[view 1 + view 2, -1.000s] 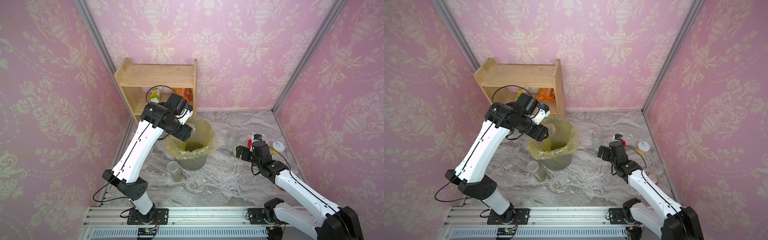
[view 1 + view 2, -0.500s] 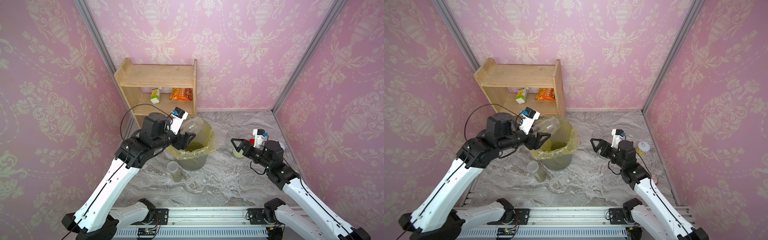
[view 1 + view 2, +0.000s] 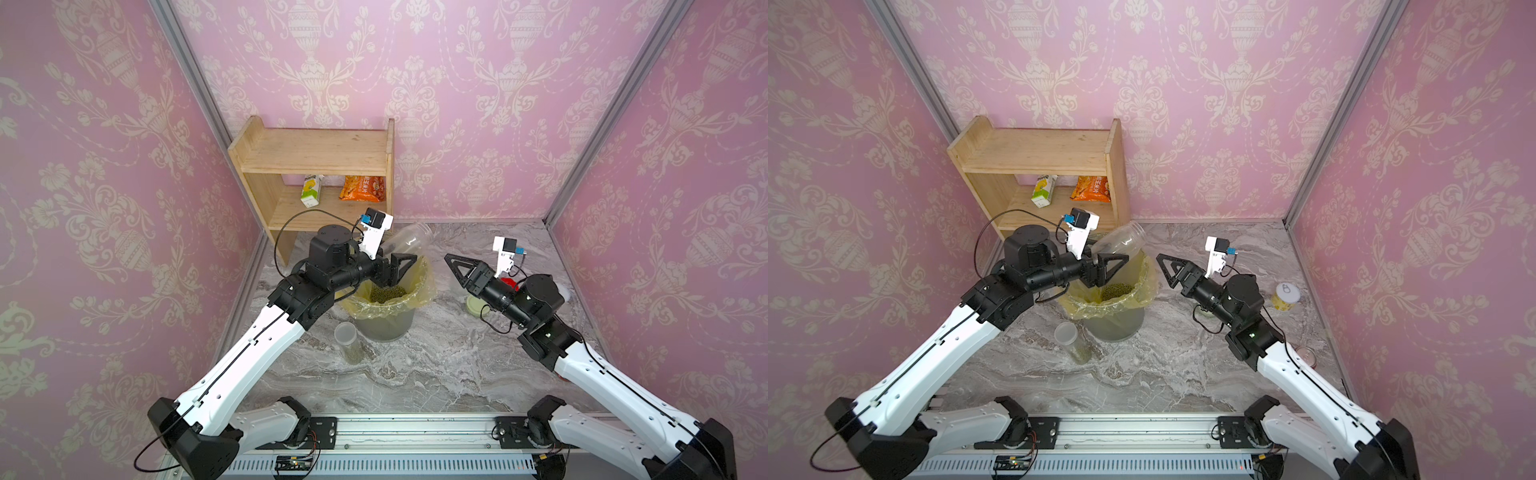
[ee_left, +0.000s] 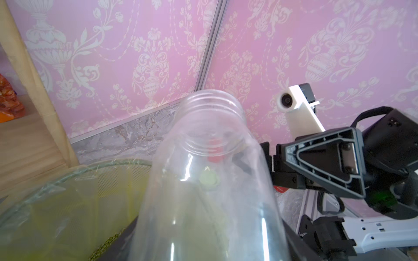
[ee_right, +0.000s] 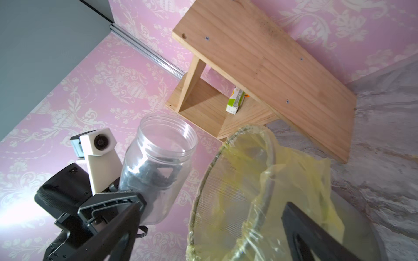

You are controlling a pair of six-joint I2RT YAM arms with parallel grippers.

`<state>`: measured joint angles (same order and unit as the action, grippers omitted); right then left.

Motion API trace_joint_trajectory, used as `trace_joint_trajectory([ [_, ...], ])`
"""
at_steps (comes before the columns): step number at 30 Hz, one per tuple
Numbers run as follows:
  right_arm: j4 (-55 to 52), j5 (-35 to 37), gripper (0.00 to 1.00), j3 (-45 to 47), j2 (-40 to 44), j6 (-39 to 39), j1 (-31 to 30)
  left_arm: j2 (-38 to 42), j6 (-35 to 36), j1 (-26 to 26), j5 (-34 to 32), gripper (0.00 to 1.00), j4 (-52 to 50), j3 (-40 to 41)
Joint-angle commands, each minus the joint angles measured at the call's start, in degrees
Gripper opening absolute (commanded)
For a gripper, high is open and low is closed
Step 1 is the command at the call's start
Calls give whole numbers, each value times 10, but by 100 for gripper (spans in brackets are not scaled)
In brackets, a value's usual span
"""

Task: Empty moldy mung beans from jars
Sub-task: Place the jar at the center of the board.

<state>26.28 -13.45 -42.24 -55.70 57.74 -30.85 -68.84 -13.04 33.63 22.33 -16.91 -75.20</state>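
The left fingers are closed on an empty clear jar, held tilted above the rim of the bin. Green beans lie inside the bin. The right fingers are spread wide beside the bin and hold nothing. A slim jar stands on the worktop just beside the bin.

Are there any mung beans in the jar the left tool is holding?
No: the right wrist view shows the jar in the left tool clear through and empty.

Bright even light, soft shadows; wrist views hazy, perhaps defocused; glare on jar; top-view edges bowed.
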Motion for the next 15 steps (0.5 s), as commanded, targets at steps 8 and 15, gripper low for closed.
trace_joint_trajectory([
  [8,114,24,100,-40,-34,43,-11,-40,-12,21,35,36,38,-35],
  [15,92,27,100,-81,-81,52,-18,-59,-10,31,49,36,58,-44],
])
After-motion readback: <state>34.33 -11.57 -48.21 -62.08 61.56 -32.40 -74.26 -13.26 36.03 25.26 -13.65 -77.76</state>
